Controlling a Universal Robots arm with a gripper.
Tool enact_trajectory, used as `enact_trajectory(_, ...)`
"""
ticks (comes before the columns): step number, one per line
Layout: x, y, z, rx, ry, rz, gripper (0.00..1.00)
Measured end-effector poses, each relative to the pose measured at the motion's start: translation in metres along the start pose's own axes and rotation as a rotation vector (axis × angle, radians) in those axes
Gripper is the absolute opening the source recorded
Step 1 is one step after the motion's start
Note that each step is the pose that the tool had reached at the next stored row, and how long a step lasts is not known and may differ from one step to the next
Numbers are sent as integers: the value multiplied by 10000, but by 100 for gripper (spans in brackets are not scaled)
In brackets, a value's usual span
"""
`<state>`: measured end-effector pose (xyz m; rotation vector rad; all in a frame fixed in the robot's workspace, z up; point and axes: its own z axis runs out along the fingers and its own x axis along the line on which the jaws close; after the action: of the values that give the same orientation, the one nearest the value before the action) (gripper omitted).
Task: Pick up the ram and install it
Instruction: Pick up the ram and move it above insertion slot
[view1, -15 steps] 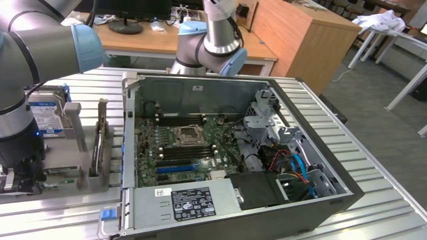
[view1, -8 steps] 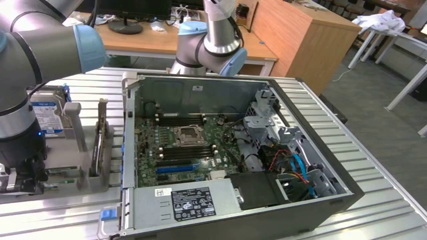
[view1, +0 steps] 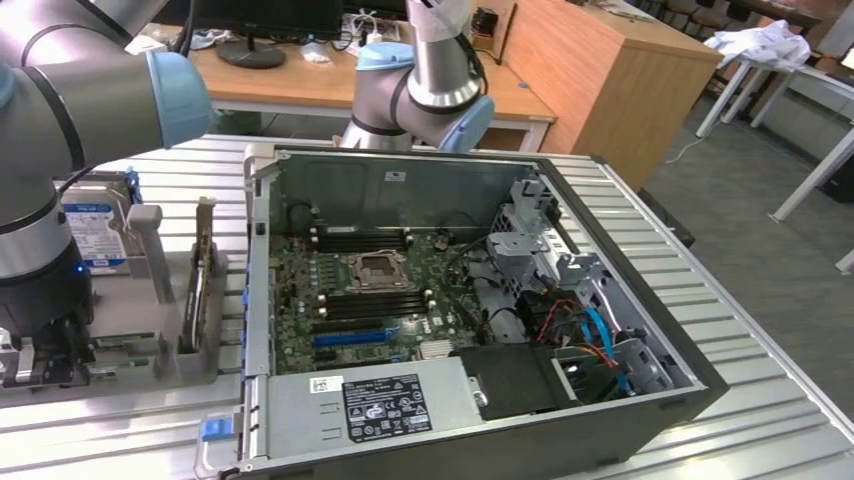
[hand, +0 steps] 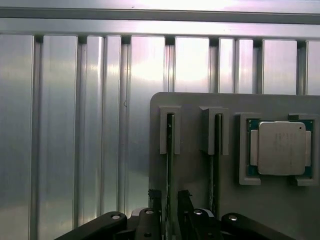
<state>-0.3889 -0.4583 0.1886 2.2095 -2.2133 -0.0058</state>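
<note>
Fingers (hand: 183, 200) stand a little apart, one on each side of the ram (hand: 170, 150). We see a thin gap between each tip and the board, so neither tip seems to press on it. The ram stands on its edge in a slot of the grey holder (hand: 191, 165), with its far end under a small bracket. A second stick (hand: 218, 160) sits on edge in the neighbouring slot, just beside the first and parallel to it. Beyond that, the CPU (hand: 281, 148) lies flat in its own corner frame on the same holder. The holder rests on the ribbed metal tabletop (hand: 75, 130).

From the exterior view we find the arm (view1: 34, 215) at the left edge of the frame, reaching down to the lower left, near a blue-labelled hard drive (view1: 91, 238). The open computer case (view1: 400, 180) sits in the middle of the frame, well apart from that corner. Its motherboard (view1: 307, 290) faces up, with the CPU socket (view1: 380, 272) at its centre and long black memory slots (view1: 360, 240) above and below the socket. The ram is not yet in the case.
</note>
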Motion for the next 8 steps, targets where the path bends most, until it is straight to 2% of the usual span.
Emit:
enact_trajectory(4,0,0,5,0,1,0,25)
enact_trajectory(5,0,0,5,-1,1,0,19)
enact_trajectory(8,0,0,6,-1,1,0,19)
